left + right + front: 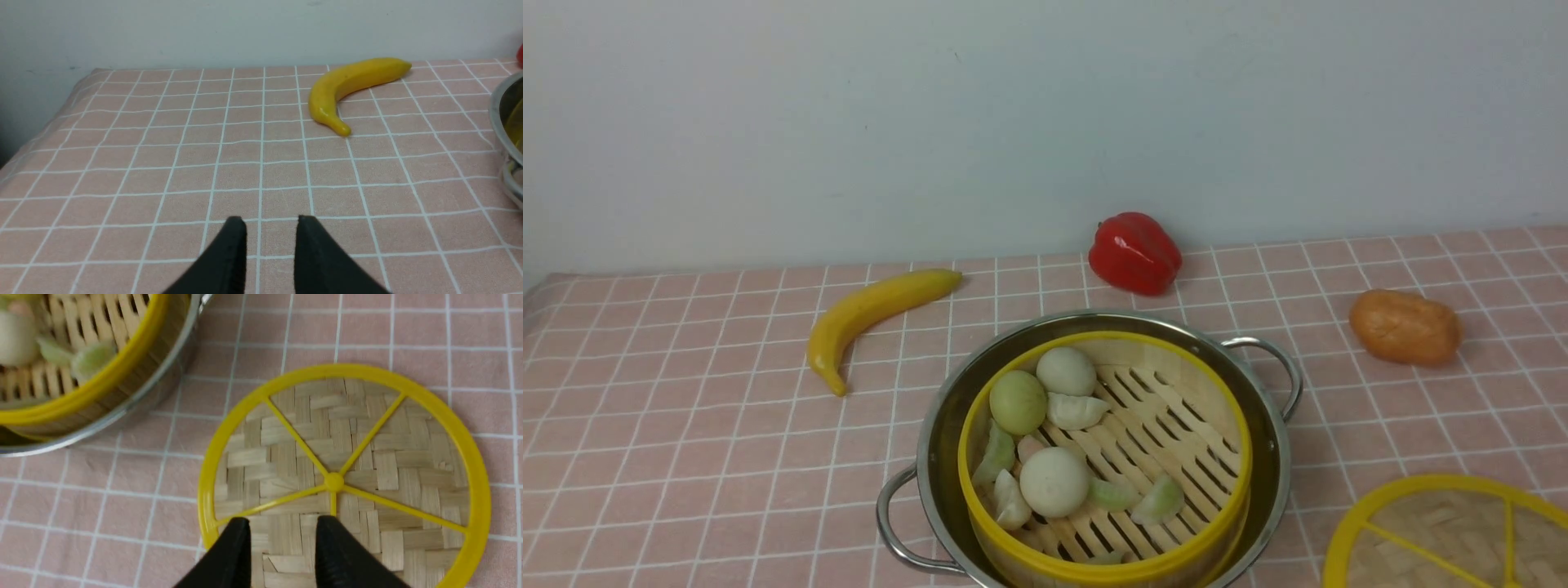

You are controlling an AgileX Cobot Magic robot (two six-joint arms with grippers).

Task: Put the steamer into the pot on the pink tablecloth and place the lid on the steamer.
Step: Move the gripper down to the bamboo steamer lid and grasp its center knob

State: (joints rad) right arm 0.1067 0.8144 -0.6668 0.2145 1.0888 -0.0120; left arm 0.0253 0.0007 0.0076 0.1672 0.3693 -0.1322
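Steamer (1176, 408) sat inside pot (943, 433) on pink tablecloth (686, 425), buns (1054, 482) and dumplings (1076, 410) in it, uncovered. Lid (1445, 531) lay flat on cloth near pot, to its right. Right tool (282, 522) spread, empty, above lid. Left tool (271, 222) spread, empty, over cloth near banana (351, 81).

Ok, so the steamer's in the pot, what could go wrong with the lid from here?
The lid lies flat on the tablecloth, so the open right pincer may slip off its thin spokes or rim. It lies close to the pot; a low lift could knock the steamer's rim. The round buns may stop it seating flush.
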